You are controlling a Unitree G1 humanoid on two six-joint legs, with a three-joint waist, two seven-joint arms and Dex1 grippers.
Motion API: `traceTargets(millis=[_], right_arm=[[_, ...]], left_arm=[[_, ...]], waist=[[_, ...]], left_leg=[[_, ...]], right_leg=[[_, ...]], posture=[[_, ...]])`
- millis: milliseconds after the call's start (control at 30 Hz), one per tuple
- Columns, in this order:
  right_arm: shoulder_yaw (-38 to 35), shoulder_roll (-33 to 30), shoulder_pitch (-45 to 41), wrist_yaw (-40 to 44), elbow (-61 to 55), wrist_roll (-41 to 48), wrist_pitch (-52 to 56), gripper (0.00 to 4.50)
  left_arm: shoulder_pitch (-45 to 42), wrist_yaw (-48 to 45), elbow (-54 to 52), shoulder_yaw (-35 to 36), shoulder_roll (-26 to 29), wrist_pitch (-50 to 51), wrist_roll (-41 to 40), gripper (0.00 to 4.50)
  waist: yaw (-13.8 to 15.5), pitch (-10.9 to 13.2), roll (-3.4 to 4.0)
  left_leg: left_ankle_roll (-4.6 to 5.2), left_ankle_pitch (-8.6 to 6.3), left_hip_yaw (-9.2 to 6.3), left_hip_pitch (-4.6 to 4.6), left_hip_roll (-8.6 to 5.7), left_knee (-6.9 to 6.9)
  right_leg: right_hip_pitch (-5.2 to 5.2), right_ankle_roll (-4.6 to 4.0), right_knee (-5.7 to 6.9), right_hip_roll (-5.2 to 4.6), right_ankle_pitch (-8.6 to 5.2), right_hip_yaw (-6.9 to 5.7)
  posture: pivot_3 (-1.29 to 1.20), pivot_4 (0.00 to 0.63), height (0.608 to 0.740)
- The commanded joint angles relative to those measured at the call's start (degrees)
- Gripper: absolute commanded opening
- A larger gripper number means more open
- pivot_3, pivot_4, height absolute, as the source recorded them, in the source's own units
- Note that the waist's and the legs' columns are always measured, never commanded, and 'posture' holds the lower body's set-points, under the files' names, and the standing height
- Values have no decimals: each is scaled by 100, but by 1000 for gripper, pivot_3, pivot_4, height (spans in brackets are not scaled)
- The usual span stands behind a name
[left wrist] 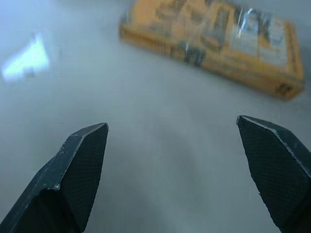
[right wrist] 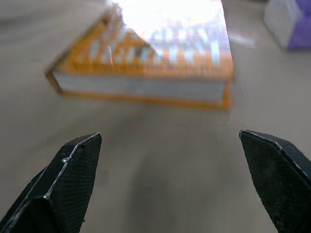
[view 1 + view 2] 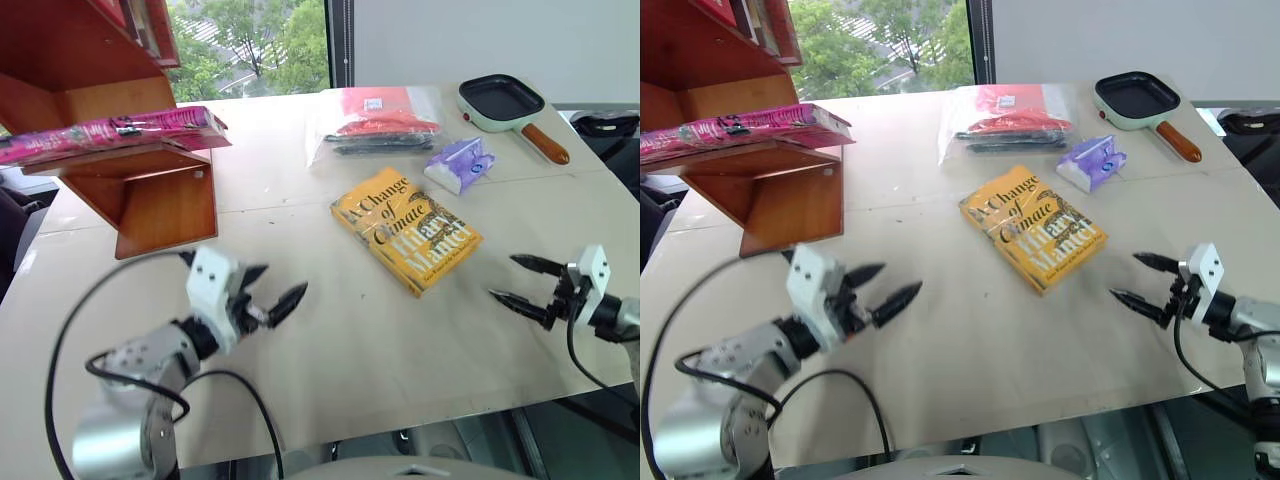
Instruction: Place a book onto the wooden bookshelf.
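Book [image 3: 110, 135] lies flat on the table, well apart from your left gripper [image 3: 262, 292] and right gripper [image 3: 522, 283]; both stand wide and empty. Placing is still to be done.

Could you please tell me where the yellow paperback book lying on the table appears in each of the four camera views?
Left eye view: the yellow paperback book lies flat, right of centre.
Right eye view: near the centre, same diagonal lie.
Left wrist view: across the upper edge, beyond the open left end effector.
Right wrist view: upper middle, beyond the open right end effector.
Shared landmark: the purple tissue pack, just beyond the book, also at the right wrist view's corner.
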Motion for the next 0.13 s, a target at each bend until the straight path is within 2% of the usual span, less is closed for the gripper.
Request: traceTargets(millis=[33, 100, 133], right_arm=[[-165, 149, -9, -201, 4, -2, -450, 4500], [-146, 194, 58, -198, 6, -2, -526, 4500], [-133, 204, 80, -197, -2, 8, -540, 4500]], left_arm=[[609, 291, 190, -490, -41, -1300, 56, 4371], [944, 382, 337, -696, 18, -1728, 126, 4371], [1072, 448, 390, -774, 49, -1915, 144, 4371]], waist=[[52, 1, 1], [84, -1, 6], [84, -1, 6]], left_leg=[[1, 0, 2, 1, 3, 8], [1, -1, 2, 14, 9, 18], [3, -8, 2, 55, 14, 17]], right_leg=[[8, -1, -5, 1, 2, 0], [28, -14, -9, 3, -3, -4], [80, -6, -22, 3, -22, -6]], posture=[[0, 150, 740], [0, 150, 740], [0, 150, 740]])
